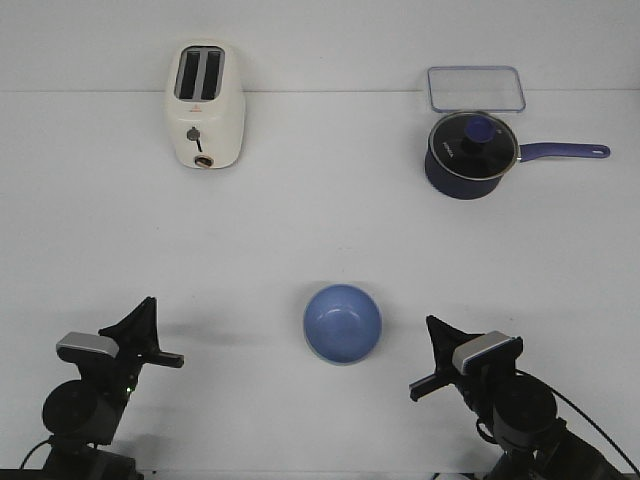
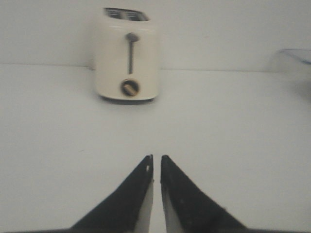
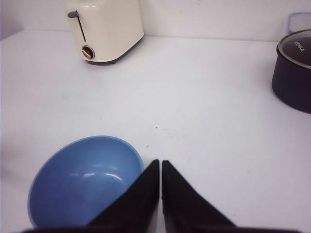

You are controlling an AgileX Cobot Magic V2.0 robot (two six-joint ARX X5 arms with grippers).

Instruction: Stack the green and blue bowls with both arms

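A plain white counter (image 1: 300, 230) runs back to a white wall (image 1: 330, 40); soft, even light falls everywhere, leaving only faint shadows on the surface.

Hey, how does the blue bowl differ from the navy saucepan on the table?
The blue bowl is pale periwinkle; the saucepan is dark navy. The bowl is open and looks empty; the saucepan wears a glass lid with a blue knob. The bowl has no handle; the saucepan has a long one pointing right. The bowl sits near, between the arms; the saucepan stands far right. Both are round and upright.
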